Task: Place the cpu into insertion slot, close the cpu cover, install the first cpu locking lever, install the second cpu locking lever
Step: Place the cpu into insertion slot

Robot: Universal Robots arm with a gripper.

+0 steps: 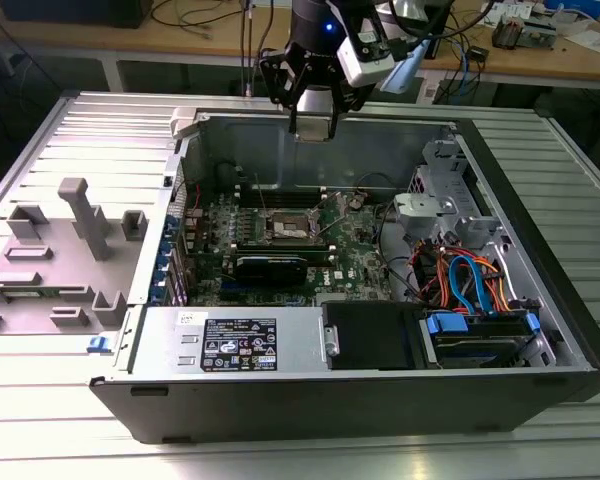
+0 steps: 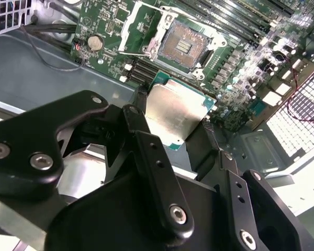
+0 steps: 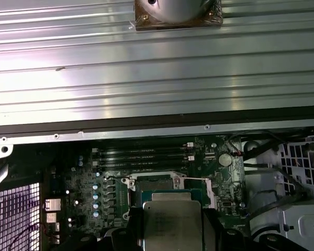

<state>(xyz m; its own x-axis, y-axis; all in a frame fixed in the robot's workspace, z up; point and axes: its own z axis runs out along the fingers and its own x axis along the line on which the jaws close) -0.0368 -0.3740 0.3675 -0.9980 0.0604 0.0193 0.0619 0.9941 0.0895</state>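
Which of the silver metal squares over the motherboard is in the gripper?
The solid-topped cpu, clamped in the gripper above the motherboard. The cpu cover is a windowed frame, lying open beside the insertion slot.

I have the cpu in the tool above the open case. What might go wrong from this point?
1. The tool grips the cpu by two opposite edges only, so it may tilt or slip on the way down.
2. The insertion slot has its contact field bare; a skewed or offset descent might damage it.
3. The cpu cover stands open right beside the slot, and the tool may catch it.
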